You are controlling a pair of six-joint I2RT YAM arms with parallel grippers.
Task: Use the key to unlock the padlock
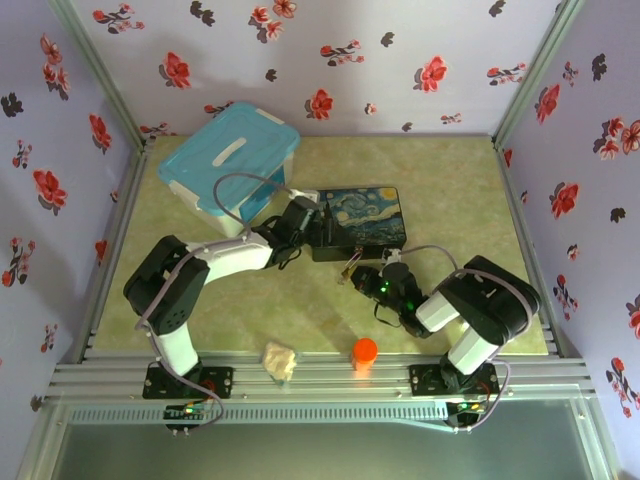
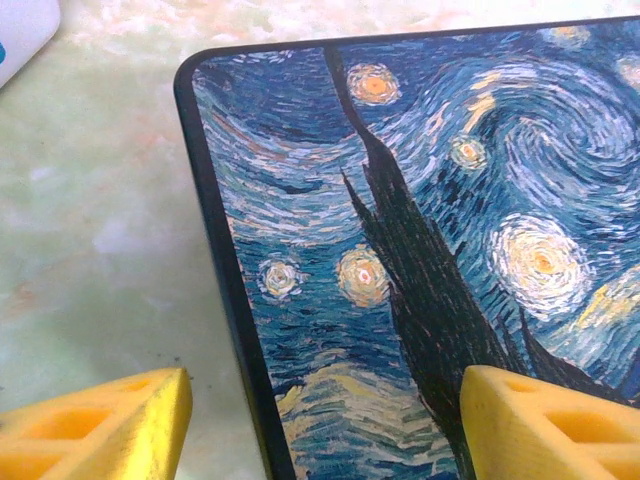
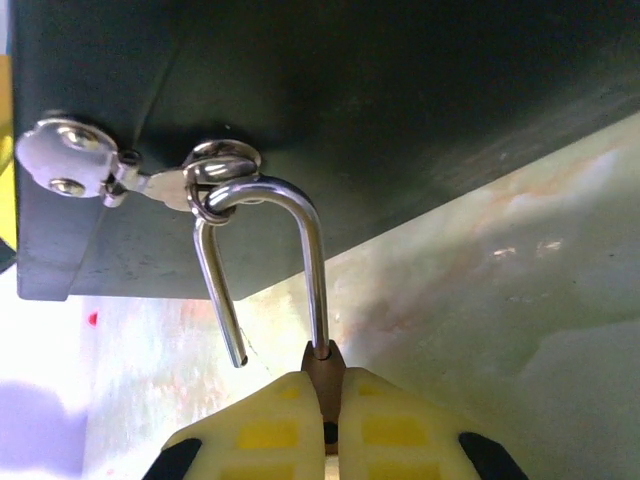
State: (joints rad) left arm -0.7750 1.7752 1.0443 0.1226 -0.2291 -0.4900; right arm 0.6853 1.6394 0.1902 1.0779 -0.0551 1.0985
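Padlock point(image 3: 318, 300) hooked through painted box point(image 2: 450, 200) hasp point(image 3: 150, 185), shackle open, one leg free.
Right gripper point(image 3: 325, 400) pinches padlock body; left gripper point(image 2: 325, 420) spread over box lid corner. Lid down, contents hidden.

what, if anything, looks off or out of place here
The padlock hangs with its shackle open: one leg ends free in the air, while the bend is hooked through the hasp ring on the painted box. The right gripper pinches the padlock's body.
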